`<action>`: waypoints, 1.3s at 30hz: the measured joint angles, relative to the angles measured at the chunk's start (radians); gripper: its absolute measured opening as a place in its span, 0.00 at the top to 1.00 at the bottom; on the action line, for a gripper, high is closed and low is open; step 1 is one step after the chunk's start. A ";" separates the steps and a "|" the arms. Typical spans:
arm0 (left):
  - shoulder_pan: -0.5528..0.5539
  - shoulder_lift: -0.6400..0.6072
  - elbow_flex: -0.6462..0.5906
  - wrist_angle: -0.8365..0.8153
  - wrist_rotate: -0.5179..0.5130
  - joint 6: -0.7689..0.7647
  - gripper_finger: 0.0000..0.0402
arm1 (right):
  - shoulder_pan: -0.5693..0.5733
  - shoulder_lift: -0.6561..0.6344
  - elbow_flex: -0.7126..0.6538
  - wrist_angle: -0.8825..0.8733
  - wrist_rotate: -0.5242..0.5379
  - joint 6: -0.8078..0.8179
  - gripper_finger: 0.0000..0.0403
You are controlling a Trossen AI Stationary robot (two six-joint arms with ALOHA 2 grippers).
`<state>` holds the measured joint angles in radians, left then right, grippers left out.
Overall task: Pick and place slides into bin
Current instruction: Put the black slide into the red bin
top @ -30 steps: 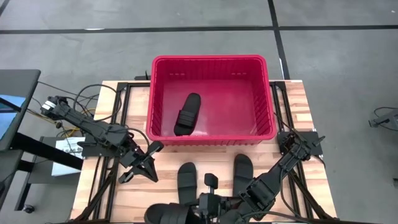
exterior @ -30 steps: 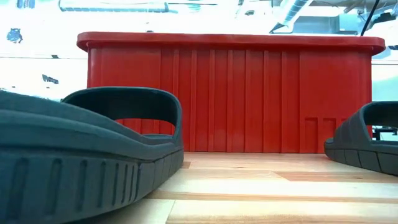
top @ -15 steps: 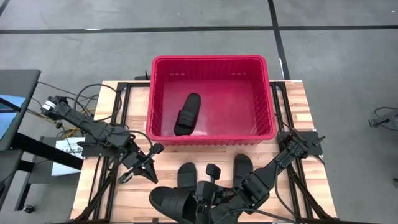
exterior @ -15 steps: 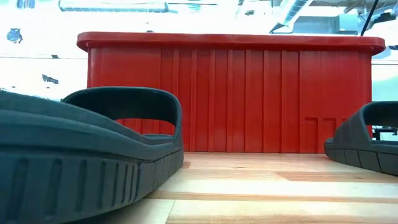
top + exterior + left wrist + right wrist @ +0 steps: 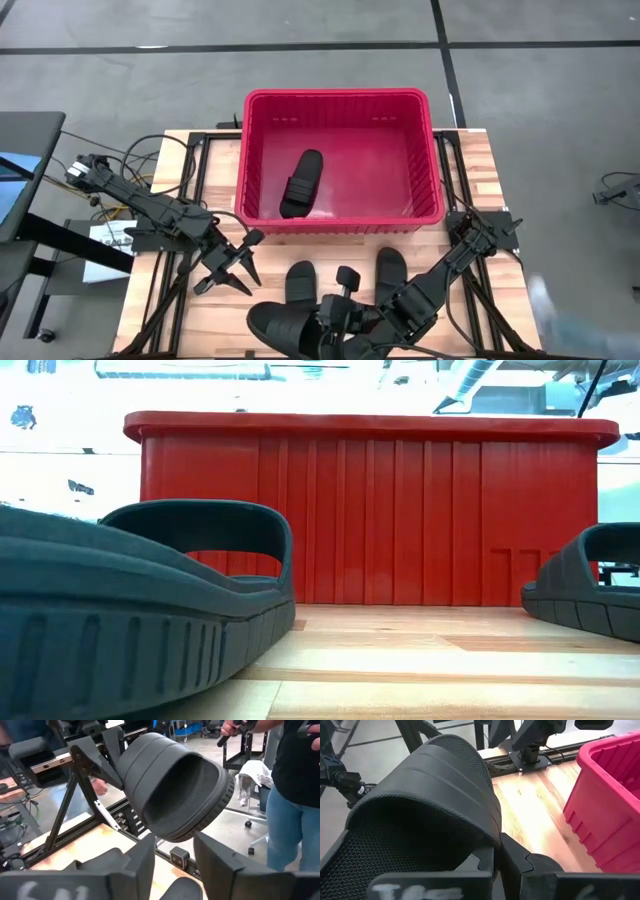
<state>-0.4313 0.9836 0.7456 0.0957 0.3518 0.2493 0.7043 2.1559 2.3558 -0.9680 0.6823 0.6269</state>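
One black slide (image 5: 300, 183) lies flat on the floor of the red bin (image 5: 337, 97) at the table's far side. Two more slides (image 5: 300, 280) (image 5: 391, 268) rest on their soles on the wood in front of the bin; the low view shows them (image 5: 130, 620) (image 5: 590, 590). My right gripper (image 5: 325, 325) is near the table's front edge, shut on another slide (image 5: 280, 325), which is raised off the table. My left gripper (image 5: 228, 285) hangs open at the left, aimed at that raised slide (image 5: 170, 790) and touching nothing. My right gripper pinches the slide between its two fingers (image 5: 515, 865) at the side where the strap meets the sole (image 5: 492, 837). The slide is lifted clear of the table and tilted, its strap opening toward the left arm.
Black frame rails run along the table's left and right sides (image 5: 190, 200). Bare wood lies between the bin and the loose slides. Beyond the table a person (image 5: 290, 820) stands in the room.
My right gripper has sunk a little and drawn back slightly from the table's near edge toward the bin, still holding the slide off the table and tipping it. My left gripper has opened its fingers and stayed in place.
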 joint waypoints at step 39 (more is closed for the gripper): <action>-0.008 0.000 -0.002 -0.048 -0.008 0.046 0.60 | -0.100 -0.055 0.001 -0.026 -0.036 -0.104 1.00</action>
<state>-0.4389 0.9836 0.7441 0.0476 0.3440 0.2950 0.6044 2.1014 2.3569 -0.9943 0.6464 0.5224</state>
